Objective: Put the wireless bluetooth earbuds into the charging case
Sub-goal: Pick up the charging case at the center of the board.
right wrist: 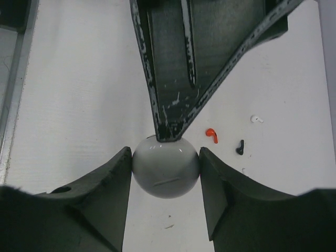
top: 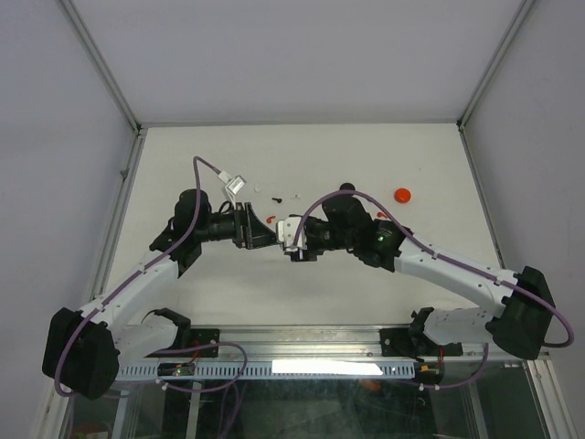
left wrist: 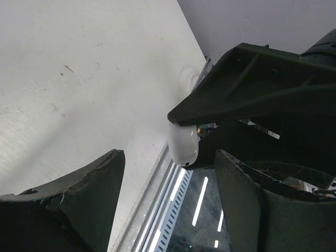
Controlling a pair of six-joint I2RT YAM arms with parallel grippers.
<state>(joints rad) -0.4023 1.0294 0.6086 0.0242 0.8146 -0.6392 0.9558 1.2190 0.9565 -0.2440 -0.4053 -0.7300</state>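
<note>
Where the two arms meet over the white bench [top: 411, 155], the right fingers [right wrist: 113, 178] are clenched on either side of the round white charging case [right wrist: 165, 168]. The left fingers [left wrist: 94, 184] stand parted and grasp nothing, with one dark tip meeting the case's far edge in the right wrist view. A red round case [top: 402, 195] sits well apart to the right, and beyond the gripped case three buds lie loose on the bench: the red earbud [right wrist: 211, 135], the black earbud [right wrist: 240, 147] and the white earbud [right wrist: 256, 119].
</note>
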